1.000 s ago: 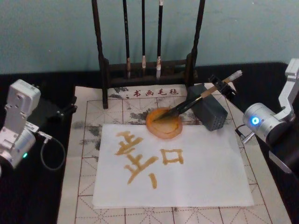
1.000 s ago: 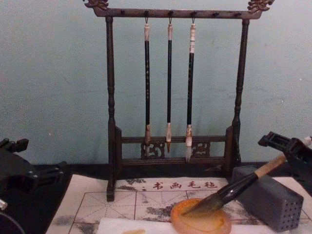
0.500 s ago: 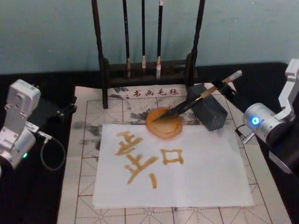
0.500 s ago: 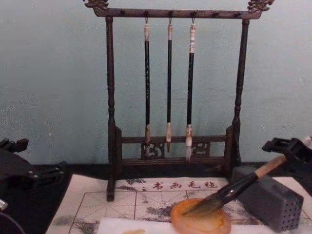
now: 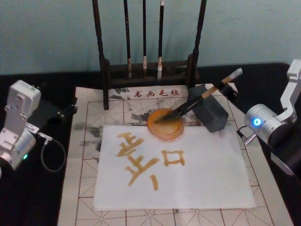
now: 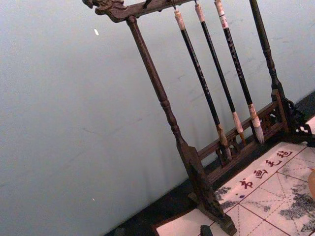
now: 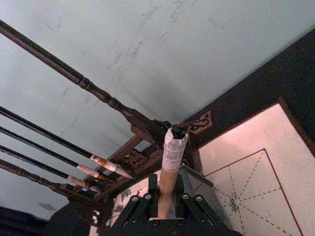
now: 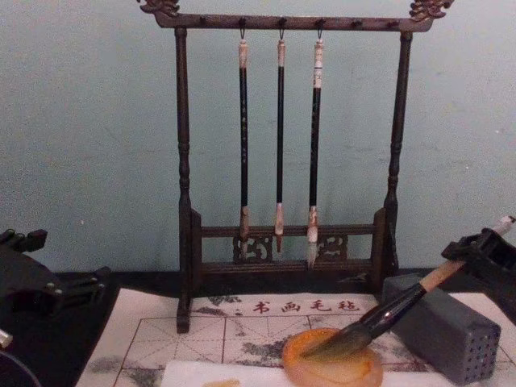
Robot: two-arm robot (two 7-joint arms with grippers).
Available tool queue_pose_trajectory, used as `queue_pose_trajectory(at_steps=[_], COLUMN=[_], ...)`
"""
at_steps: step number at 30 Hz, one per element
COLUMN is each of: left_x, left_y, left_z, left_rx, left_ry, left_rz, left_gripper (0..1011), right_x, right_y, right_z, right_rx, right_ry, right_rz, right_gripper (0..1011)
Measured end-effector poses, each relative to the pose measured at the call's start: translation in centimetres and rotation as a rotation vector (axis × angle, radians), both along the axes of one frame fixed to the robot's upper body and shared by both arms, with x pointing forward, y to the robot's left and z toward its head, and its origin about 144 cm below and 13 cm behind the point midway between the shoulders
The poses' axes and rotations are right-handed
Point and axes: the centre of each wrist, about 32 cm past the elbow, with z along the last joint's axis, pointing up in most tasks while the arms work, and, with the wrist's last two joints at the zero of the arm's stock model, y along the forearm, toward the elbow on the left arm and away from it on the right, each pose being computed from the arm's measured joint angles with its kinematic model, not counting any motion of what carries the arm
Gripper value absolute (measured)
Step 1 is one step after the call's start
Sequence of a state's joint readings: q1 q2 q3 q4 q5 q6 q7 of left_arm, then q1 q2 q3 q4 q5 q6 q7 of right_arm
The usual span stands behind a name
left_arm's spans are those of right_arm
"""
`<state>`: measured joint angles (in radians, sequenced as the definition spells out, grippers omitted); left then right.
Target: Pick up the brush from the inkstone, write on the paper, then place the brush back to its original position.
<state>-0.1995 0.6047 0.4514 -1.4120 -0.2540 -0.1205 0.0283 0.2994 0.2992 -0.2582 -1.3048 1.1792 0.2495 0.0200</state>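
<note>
The brush (image 5: 200, 100) lies slanted, its dark tuft resting in the round orange inkstone (image 5: 169, 134) and its tan handle leaning over the grey block. My right gripper (image 5: 227, 89) is shut on the upper handle, near the whitish end (image 7: 173, 147). From the chest, the brush (image 8: 387, 316) rises from the inkstone (image 8: 339, 372) to the right gripper (image 8: 482, 248). The white paper (image 5: 207, 174) lies in front of the inkstone and bears golden-brown brush strokes. My left gripper (image 5: 73, 104) is parked open at the mat's far left corner.
A dark wooden rack (image 5: 104, 70) with three thin hanging brushes (image 8: 280, 137) stands behind the inkstone. The grey block with small holes (image 5: 215, 117) sits right of the inkstone. A cream felt mat (image 5: 87, 188) with red grid lines lies under the paper.
The right gripper has shifted slightly rightwards in the chest view and the handle's whitish end now shows higher. The tuft stays in the inkstone. The left arm has not moved.
</note>
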Motion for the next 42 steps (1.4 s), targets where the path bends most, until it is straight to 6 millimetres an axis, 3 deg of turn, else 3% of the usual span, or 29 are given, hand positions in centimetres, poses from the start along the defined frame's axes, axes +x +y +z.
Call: queue_pose_trajectory(at_steps=[22,42], left_x=[0.0,0.0], left_y=[0.0,0.0], left_z=[0.0,0.0], left_rx=[0.0,0.0], left_ry=[0.0,0.0], left_rz=[0.0,0.0], left_gripper=[1001,1001], right_x=[-0.03,-0.23], right_y=[0.0,-0.19], right_z=[-0.04,0.84], right_rx=[-0.004,-0.066], right_ry=[-0.006,-0.159], right_rz=[0.002,0.033], right_gripper=[197,195])
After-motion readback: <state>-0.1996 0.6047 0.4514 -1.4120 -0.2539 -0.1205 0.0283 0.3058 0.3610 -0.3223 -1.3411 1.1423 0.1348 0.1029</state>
